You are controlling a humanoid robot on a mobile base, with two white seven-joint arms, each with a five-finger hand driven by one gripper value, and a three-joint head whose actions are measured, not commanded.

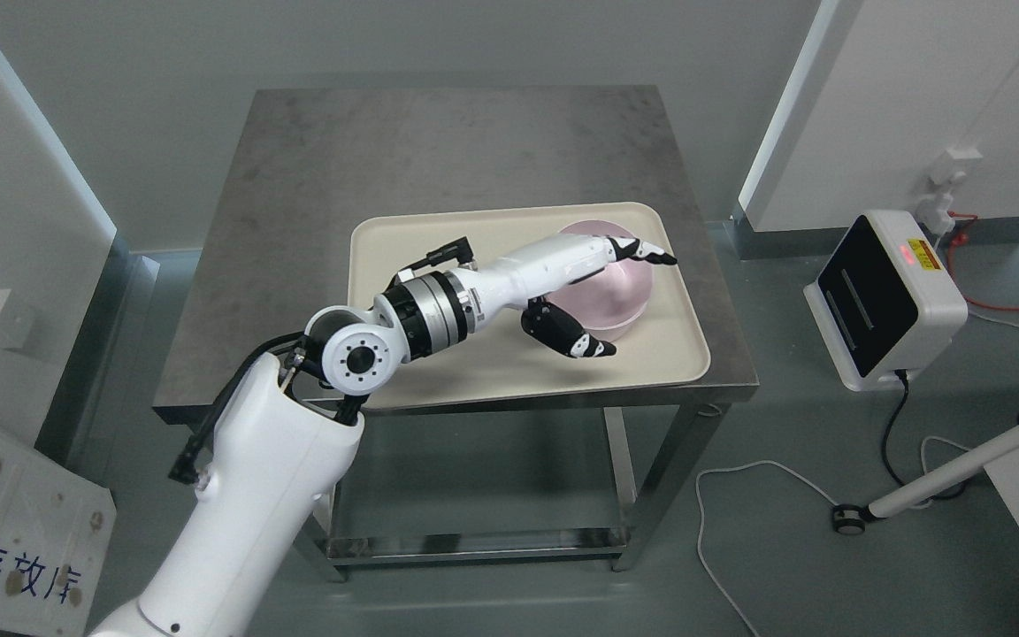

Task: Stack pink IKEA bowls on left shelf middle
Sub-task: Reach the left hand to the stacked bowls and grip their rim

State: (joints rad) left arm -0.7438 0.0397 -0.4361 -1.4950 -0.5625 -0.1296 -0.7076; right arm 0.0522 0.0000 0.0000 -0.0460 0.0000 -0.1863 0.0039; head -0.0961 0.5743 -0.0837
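Note:
A single pink bowl (620, 292) rests on the right part of a cream tray (403, 252), which lies on a steel table (439, 150). My left arm reaches in from the lower left and across the tray. My left hand (638, 305) straddles the bowl, open, with its long fingers (647, 251) over the far rim and the thumb (576, 336) at the near left side. The palm hides the bowl's left part. Whether the fingers touch the bowl is not clear. No shelf and no second bowl show.
The table's lower crossbar (474, 540) sits near the floor. On the floor to the right stand a white box with a black face (885, 301), cables (739, 495) and a white pole on a caster (943, 473). A printed board (14, 531) leans at the lower left.

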